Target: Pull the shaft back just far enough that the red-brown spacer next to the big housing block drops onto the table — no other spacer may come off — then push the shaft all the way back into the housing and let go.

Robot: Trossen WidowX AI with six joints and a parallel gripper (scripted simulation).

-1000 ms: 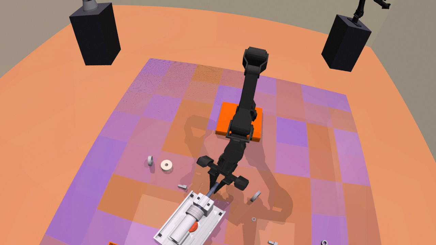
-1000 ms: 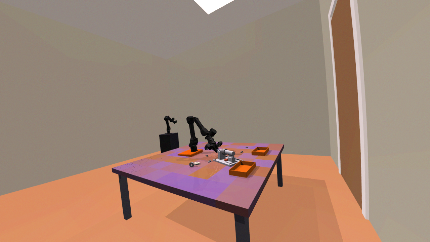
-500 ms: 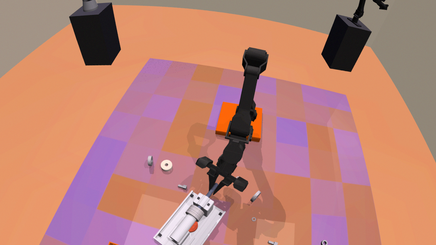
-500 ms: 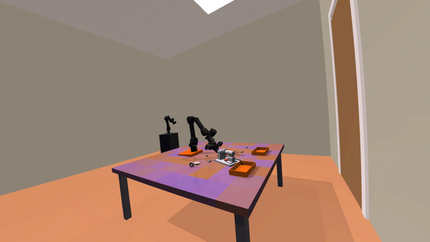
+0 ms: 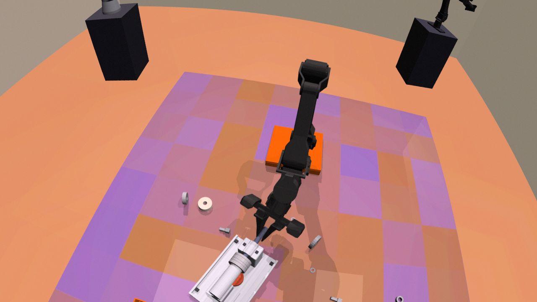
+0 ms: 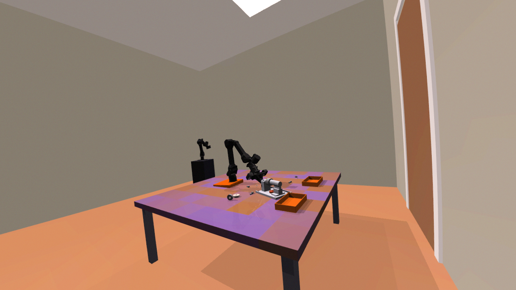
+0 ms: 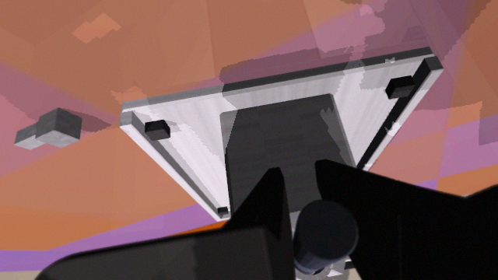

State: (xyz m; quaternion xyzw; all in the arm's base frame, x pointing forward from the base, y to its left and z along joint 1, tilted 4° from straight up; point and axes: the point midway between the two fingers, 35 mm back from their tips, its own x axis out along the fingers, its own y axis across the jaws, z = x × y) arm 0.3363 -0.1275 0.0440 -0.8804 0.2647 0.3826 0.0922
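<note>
My gripper is shut on the dark blue-grey shaft, whose end sticks out of the big housing block. On the block's other side, light grey spacers sit around the shaft, against a white cylinder. A short dark stretch of shaft shows between block and spacers. The red-brown spacer is off the shaft, low beside and partly under the cylinder, over the white baseplate. Whether it touches the table is hidden.
A pale ring and a grey ring lie left of the arm. Another grey ring stands to the right. A small bolt lies near the baseplate's corner. Two orange trays stand beyond the fixture.
</note>
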